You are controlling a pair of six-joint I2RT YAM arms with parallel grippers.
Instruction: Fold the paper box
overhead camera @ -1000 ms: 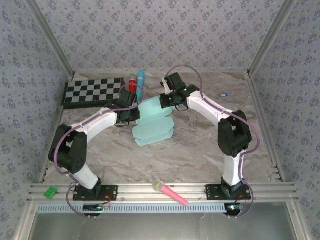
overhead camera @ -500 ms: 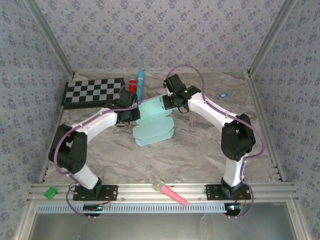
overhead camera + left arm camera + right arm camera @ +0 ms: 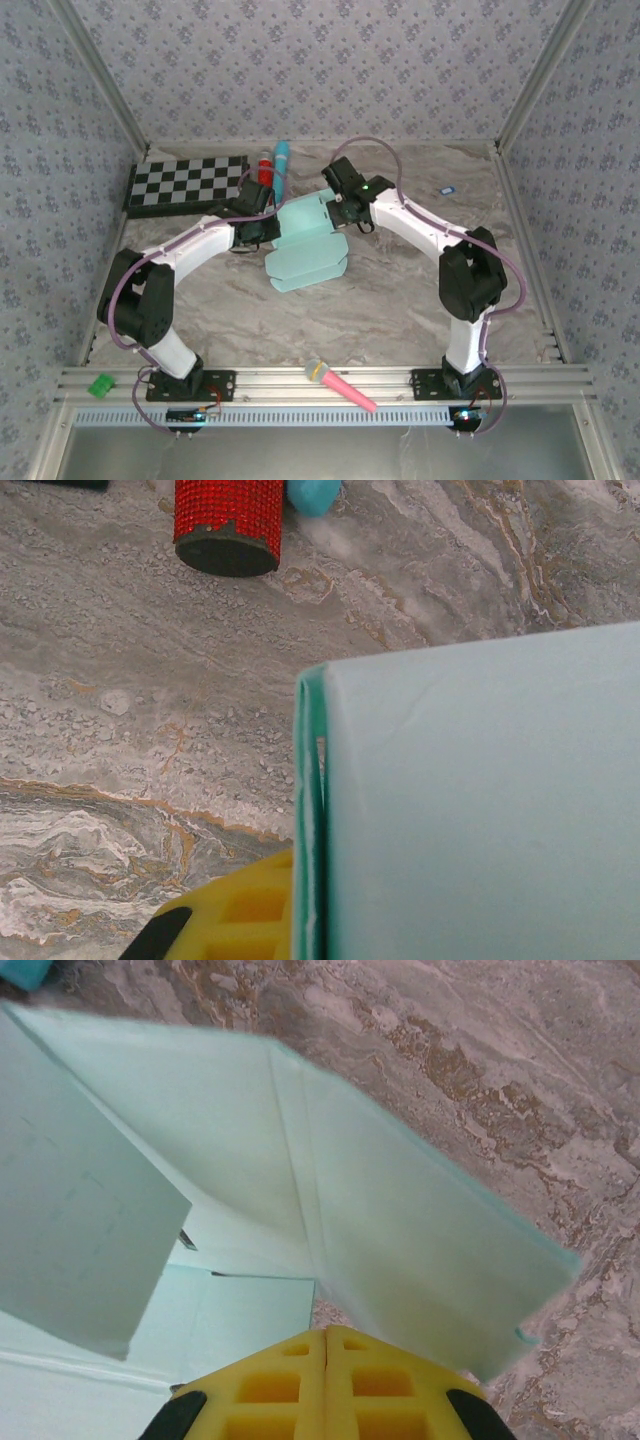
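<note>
Clamping the left edge of the paper box [image 3: 308, 250] near the table [image 3: 400, 300] centre, the left gripper [image 3: 265, 230] is holding doubled cardboard; the right gripper [image 3: 327, 1332], fingers [image 3: 295, 1360] pressed together and empty, is sitting at a raised flap's crease. Risk: closed tips sliding off, flap springing back or creasing off-score.

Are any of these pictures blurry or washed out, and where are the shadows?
Top external: soft, even light, only faint shadows on the marble table. Left wrist: the table is crisp, the paper box looms close and featureless. Right wrist: the box's upper edge is smeared.
</note>
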